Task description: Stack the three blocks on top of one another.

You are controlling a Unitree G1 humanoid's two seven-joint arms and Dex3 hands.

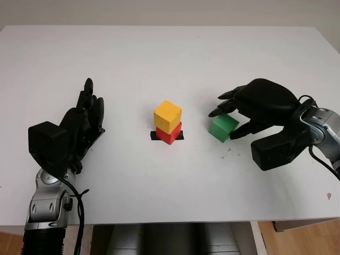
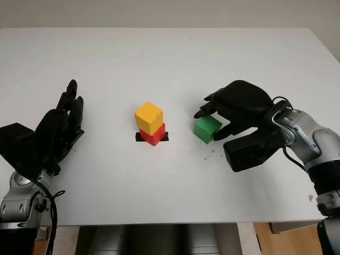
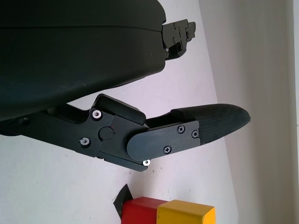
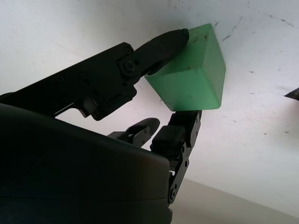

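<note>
**Green block about to be grasped at three o'clock, two-block stack at centre**

Nearest the camera, at about eight o'clock on the white tabletop (image 1: 170, 58), the left robot hand (image 1: 79, 125) sits released, holding nothing, well apart from the blocks. Its silver-grey forearm comes in from the bottom left corner.

At about three o'clock, the right robot hand (image 1: 236, 114) arches over the green block (image 1: 223, 127) and is closing on it. In the right wrist view, one fingertip (image 4: 170, 39) is at one face of the green block (image 4: 191, 77) and another finger (image 4: 182, 128) is at the opposite side, so the cube is between them but not yet pinched. Whether the block is still touching the tabletop cannot be told.

Toward the centre, just to nine o'clock of the green block and apart from it, the yellow block (image 1: 168, 116) sits on top of the red block (image 1: 169, 134), turned slightly against it. The red block stands on a small black mark (image 1: 154, 136) on the tabletop, whose ends show on either side of it.

Beyond the stack, toward twelve o'clock, the tabletop runs on to its far edge.
</note>
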